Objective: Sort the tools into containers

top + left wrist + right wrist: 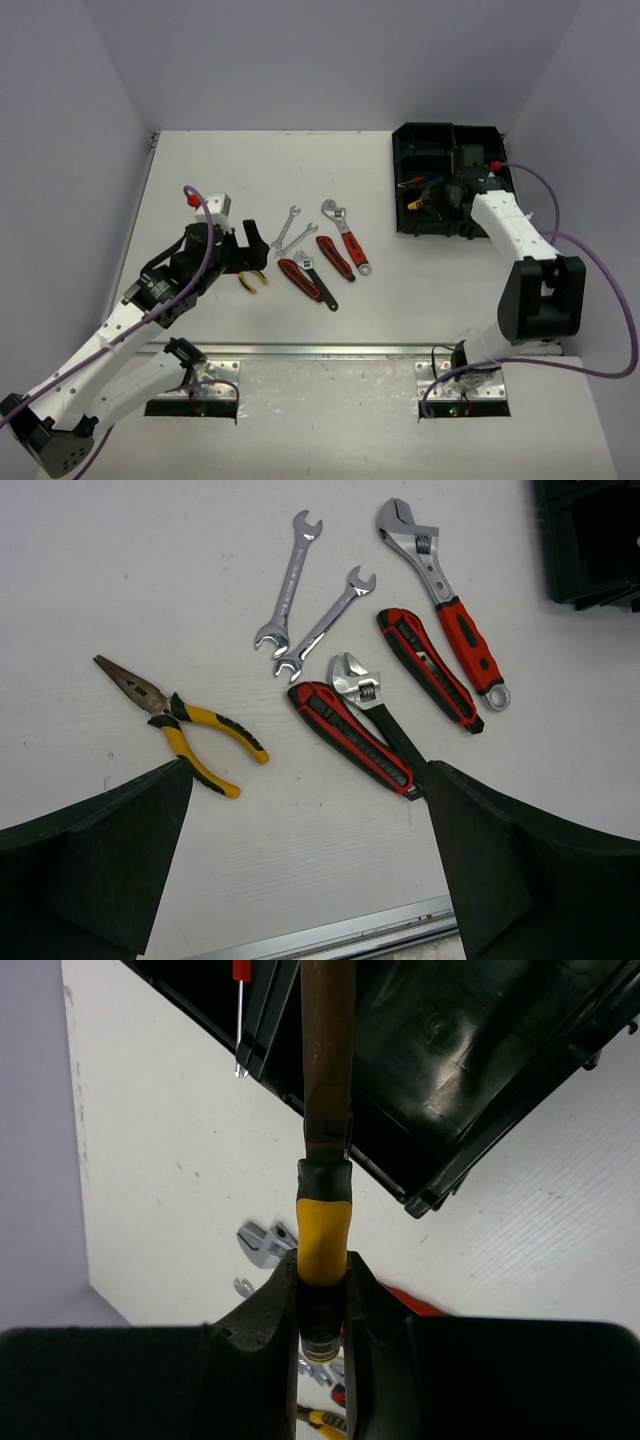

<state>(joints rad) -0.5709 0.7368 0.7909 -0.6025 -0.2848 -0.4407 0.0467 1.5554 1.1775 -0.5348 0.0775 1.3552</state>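
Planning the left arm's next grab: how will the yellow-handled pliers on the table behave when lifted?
The yellow-handled pliers look like solid metal, so probably stiff and heavy for their size. Their handles lie splayed, so the joint may swing if only one is gripped. Lying flat, they seem unlikely to roll; the rubbery-looking grips should resist slipping.

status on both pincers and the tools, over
Left pincer open, above yellow pliers. Right pincer shut on yellow-handled tool, over black tray. Seven tools on table. Nothing blocking seen.
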